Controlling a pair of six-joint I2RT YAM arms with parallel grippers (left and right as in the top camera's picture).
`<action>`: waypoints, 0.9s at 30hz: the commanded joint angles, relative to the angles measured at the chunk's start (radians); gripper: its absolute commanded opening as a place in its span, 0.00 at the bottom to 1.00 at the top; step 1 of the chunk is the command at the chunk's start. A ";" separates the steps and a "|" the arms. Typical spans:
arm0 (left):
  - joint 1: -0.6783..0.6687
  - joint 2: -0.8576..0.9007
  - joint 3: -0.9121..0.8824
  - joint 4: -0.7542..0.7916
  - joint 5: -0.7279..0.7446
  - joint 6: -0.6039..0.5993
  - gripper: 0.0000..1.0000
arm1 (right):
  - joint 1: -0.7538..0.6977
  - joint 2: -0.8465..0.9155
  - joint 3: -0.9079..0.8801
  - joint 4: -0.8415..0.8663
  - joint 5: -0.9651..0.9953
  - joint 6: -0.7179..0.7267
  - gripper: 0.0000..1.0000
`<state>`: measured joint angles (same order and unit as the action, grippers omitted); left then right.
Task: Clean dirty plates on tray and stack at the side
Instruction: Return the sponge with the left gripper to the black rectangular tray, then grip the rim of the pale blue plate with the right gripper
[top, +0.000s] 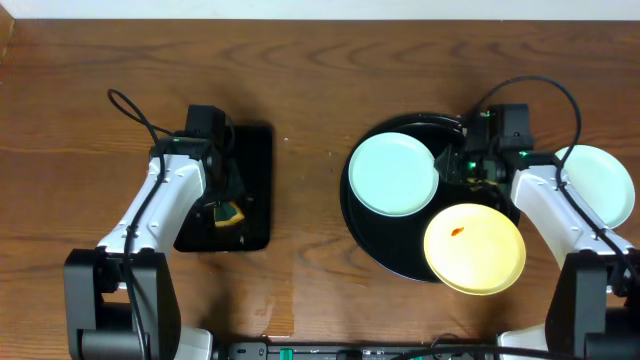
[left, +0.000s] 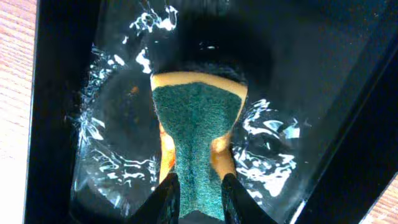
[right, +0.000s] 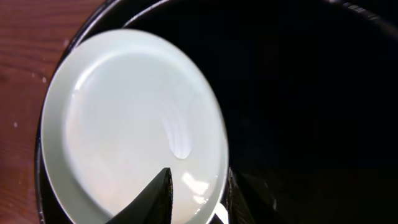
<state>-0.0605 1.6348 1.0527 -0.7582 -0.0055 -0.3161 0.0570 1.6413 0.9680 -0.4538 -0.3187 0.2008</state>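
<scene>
The round black tray (top: 375, 240) holds a pale blue plate (top: 393, 173) at its back left and a pale yellow plate (top: 475, 250) with a small orange smear at its front right. A second pale blue plate (top: 598, 185) lies on the table to the right of the tray. My right gripper (top: 452, 165) is at the right rim of the tray's blue plate (right: 130, 118). Its fingers (right: 198, 177) straddle that rim, one on the plate and one outside it. No smear shows on this plate. My left gripper (left: 199, 180) is shut on a green-and-yellow sponge (left: 196, 118).
The left arm holds the sponge (top: 232, 213) low inside a small rectangular black tray (top: 255, 150) with wet patches (left: 267, 143). Bare wood table lies between the two trays. The right arm lies between the round tray and the side plate.
</scene>
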 joint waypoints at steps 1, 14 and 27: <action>0.005 0.006 -0.005 -0.002 -0.002 0.009 0.25 | 0.025 0.061 -0.016 0.008 0.040 -0.016 0.28; 0.005 0.006 -0.005 -0.021 -0.002 0.009 0.78 | 0.023 0.161 -0.016 0.067 0.026 -0.029 0.18; 0.005 0.006 -0.005 -0.021 -0.002 0.009 0.81 | 0.003 0.061 0.002 0.015 0.001 -0.098 0.31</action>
<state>-0.0605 1.6344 1.0527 -0.7776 -0.0025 -0.3130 0.0788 1.7744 0.9619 -0.4248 -0.3164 0.1287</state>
